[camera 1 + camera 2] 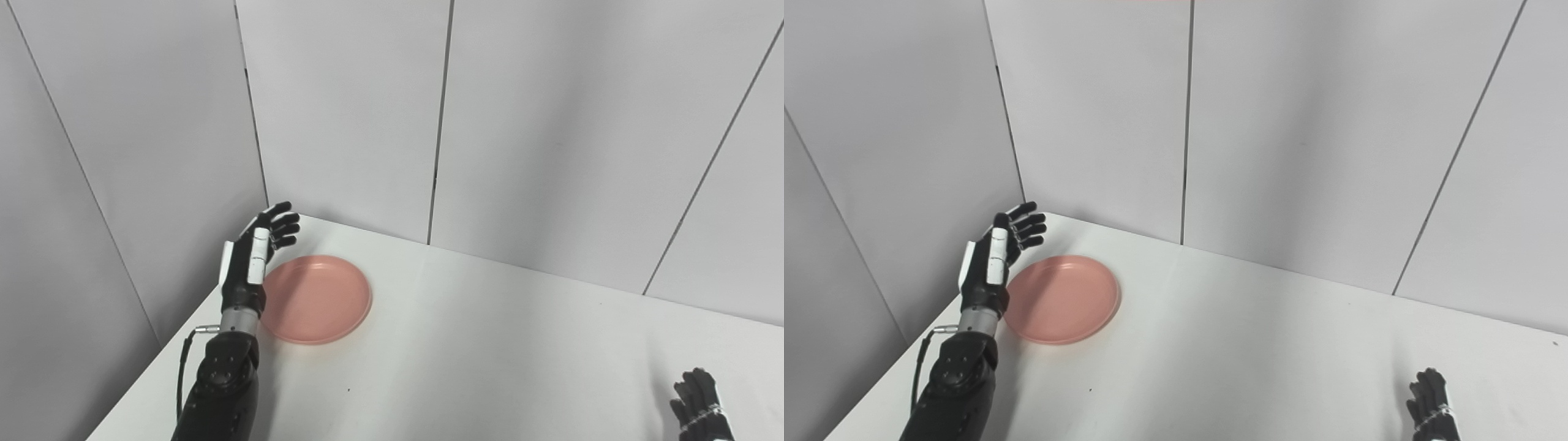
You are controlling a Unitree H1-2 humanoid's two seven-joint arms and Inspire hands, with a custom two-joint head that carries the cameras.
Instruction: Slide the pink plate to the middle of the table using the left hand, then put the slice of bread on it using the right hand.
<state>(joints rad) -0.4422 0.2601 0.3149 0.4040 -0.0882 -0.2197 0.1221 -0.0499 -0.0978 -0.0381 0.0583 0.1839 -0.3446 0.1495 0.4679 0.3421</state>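
A round pink plate [318, 299] lies on the white table [490, 343] near its far left corner; it also shows in the right eye view [1062, 298]. My left hand [254, 260] is raised just left of the plate's left rim, open, fingers spread and pointing up and away, holding nothing. My right hand [698, 404] shows its fingers and part of the hand at the bottom right edge, resting low over the table. No slice of bread is in view.
Grey wall panels [551, 122] close the table at the back and on the left. The table's left edge [153, 367] runs diagonally beside my left forearm.
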